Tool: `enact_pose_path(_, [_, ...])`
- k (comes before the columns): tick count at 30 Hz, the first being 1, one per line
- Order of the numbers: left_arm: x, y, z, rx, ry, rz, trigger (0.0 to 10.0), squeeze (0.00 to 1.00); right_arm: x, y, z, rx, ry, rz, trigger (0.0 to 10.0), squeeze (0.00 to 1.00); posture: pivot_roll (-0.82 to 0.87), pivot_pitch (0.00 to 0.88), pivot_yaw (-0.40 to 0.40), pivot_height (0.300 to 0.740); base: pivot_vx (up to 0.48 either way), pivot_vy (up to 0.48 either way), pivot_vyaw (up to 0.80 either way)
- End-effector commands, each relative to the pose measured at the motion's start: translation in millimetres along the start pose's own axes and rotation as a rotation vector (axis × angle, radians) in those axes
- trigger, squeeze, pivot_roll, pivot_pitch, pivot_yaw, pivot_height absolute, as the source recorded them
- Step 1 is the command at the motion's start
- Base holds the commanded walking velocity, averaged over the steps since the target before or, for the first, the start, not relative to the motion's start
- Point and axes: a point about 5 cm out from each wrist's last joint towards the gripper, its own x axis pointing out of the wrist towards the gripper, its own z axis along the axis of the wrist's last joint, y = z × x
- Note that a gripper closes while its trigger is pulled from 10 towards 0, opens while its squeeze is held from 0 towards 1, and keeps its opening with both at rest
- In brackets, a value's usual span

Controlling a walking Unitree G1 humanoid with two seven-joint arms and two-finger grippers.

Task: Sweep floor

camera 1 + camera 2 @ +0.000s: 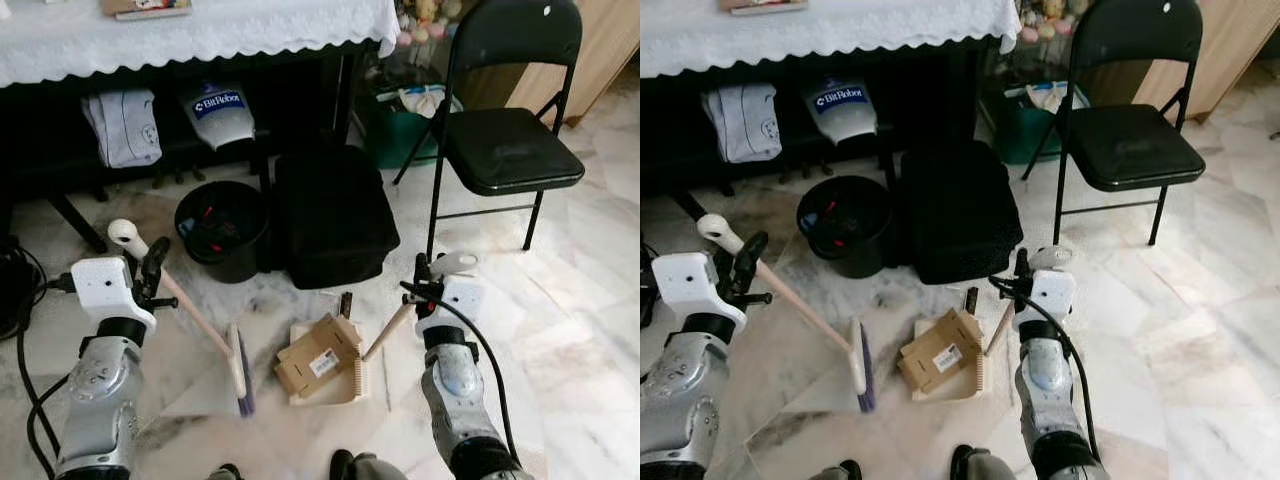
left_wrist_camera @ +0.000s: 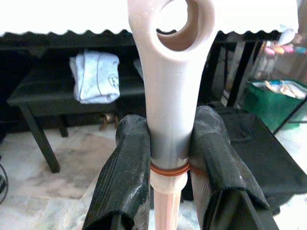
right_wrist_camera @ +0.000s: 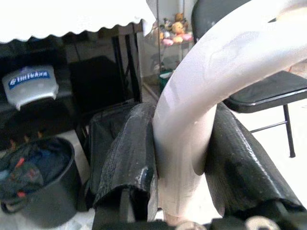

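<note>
Meanwhile, left hand (image 1: 150,275) clamped on broom (image 1: 205,325), right hand (image 1: 425,285) clamped on dustpan (image 1: 335,375) handle. Risk: cardboard (image 1: 315,355) overhanging the pan, liable to tip onto floor (image 1: 560,330) when lifted.

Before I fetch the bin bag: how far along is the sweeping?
Done: cardboard already lies on the dustpan. In hand: left hand grips the broom, its head beside the pan; right hand grips the pan's handle. Left: emptying the pan into the bucket.
</note>
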Motion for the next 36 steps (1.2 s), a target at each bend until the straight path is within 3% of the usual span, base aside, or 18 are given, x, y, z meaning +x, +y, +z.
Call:
enact_pose_path(1, [3.0,-3.5,6.0,0.028,-0.052,0.0,10.0,0.05,8.1,0.3,15.1,0.019,-0.076,-0.004,10.0,0.0,0.0,0.108,-0.043,0.74,0.0,0.0,0.0])
enact_pose_path(15, [18.9,4.8,9.2,0.066,-0.123,0.099,10.0,0.04,18.4,3.7,27.7,0.045,-0.122,0.022,10.0,0.0,-0.01,0.07,-0.051,0.74,0.0,0.0,0.0])
enact_pose_path(21, [19.6,-4.1,1.2,0.094,-0.101,0.046,10.0,0.04,21.9,7.3,33.0,0.102,-0.137,0.037,10.0,0.0,-0.01,0.06,-0.052,0.74,0.0,0.0,0.0])
enact_pose_path(28, [20.8,-4.0,0.4,0.142,-0.106,0.053,10.0,0.04,24.3,7.2,34.8,0.157,-0.135,0.018,10.0,0.0,-0.01,0.052,-0.039,0.74,0.0,0.0,0.0])
enact_pose_path(36, [16.5,-26.5,-5.2,0.069,-0.115,0.047,10.0,0.03,17.7,12.9,33.3,0.21,-0.138,0.02,10.0,0.0,-0.02,0.002,-0.006,0.74,0.0,0.0,0.0])
